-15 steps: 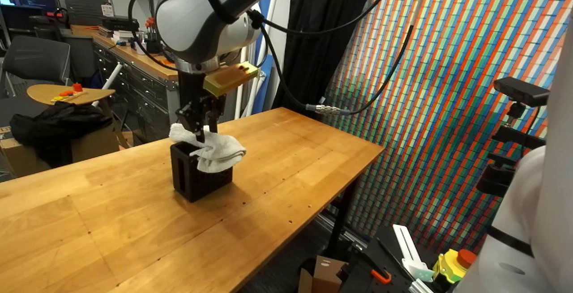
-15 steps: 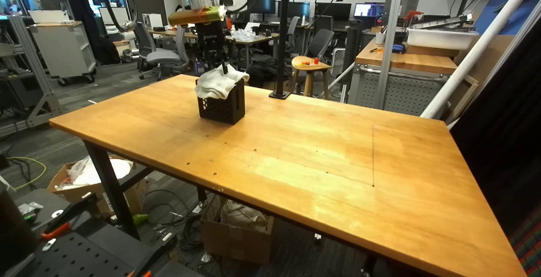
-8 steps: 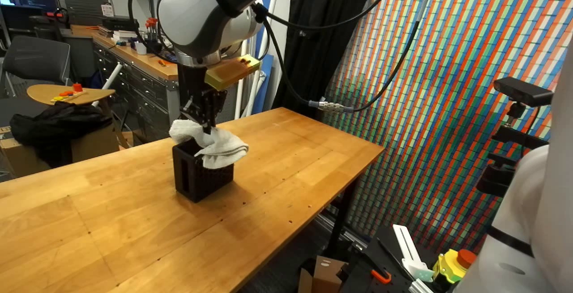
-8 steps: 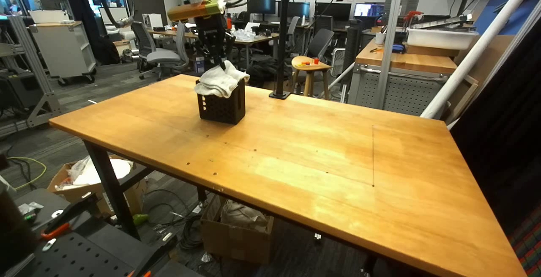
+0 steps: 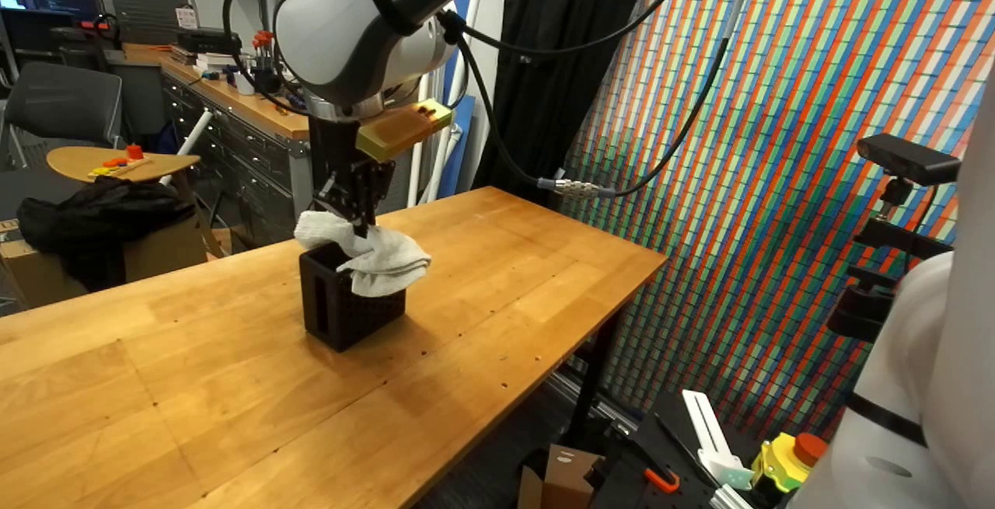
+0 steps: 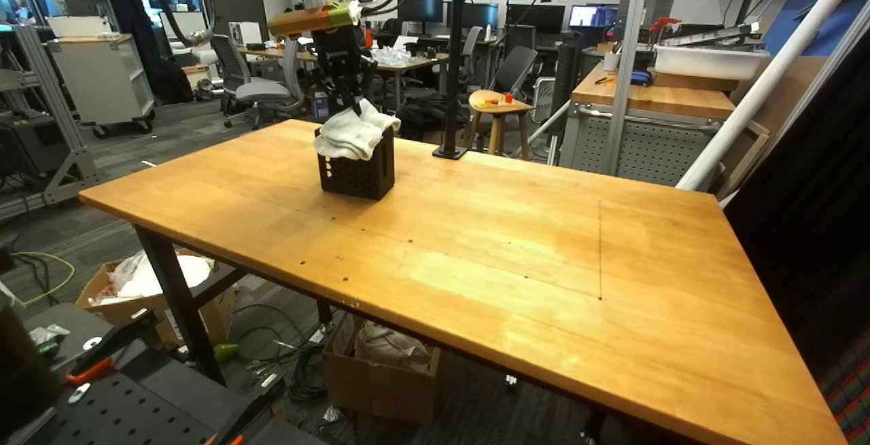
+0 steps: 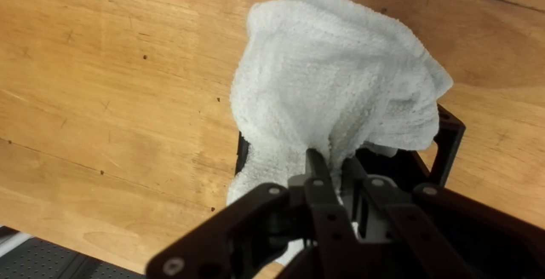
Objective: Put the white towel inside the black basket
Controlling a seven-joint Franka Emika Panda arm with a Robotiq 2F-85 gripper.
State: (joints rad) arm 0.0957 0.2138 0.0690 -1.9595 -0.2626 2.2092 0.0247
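The white towel [image 5: 392, 260] lies bunched over the top of the black basket [image 5: 369, 315], with folds hanging over its side, in both exterior views [image 6: 348, 136]. The basket stands upright on the table. In the wrist view the towel [image 7: 319, 79] covers most of the basket's opening; part of the dark inside and the rim [image 7: 451, 153] show at the right. My gripper [image 7: 332, 156] points down over the basket, and its fingers [image 7: 316, 162] pinch a fold of the towel. In the exterior views the gripper [image 5: 361, 229] is just above the basket's rim. How much towel is inside is hidden.
The basket stands on a wooden table [image 5: 233, 385] near its far edge. A black post [image 6: 452, 92] rises from the table's edge close to the basket. A dark curtain [image 5: 544, 66] and a colourful striped panel [image 5: 777, 144] stand beyond the table.
The fingers stood apart at the towel one second ago and have since closed on a fold. The gripper rose slightly, then sank a little. The basket shifted very slightly.
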